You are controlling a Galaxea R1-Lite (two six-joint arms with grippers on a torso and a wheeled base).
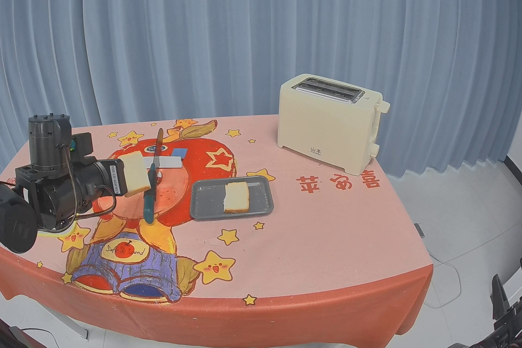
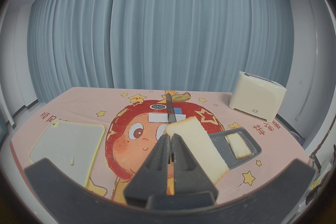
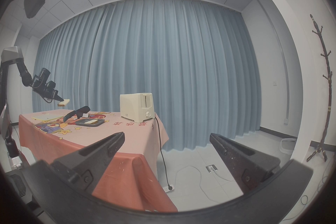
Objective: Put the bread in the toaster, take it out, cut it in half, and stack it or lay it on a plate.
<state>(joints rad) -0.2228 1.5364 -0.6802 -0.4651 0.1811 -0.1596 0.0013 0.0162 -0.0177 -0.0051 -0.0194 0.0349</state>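
While left claw (image 2: 170,139) clamps a bread half (image 2: 196,144), hiding its near edge, right claw (image 3: 166,137) spread apart

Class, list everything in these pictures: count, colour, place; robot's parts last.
table: one, pink-clothed, centre
toaster: one, cream, table's far right
tray: one, grey, table's middle
tray bread half: one, pale, on tray
held bread half: one, pale, in left gripper
knife: one, teal handle, left of tray
cutting board: one, white, yellow-rimmed, table's left
curtain: one, blue, behind table
left gripper: one, dark, shut on held bread half
right gripper: one, dark, open, off table's right
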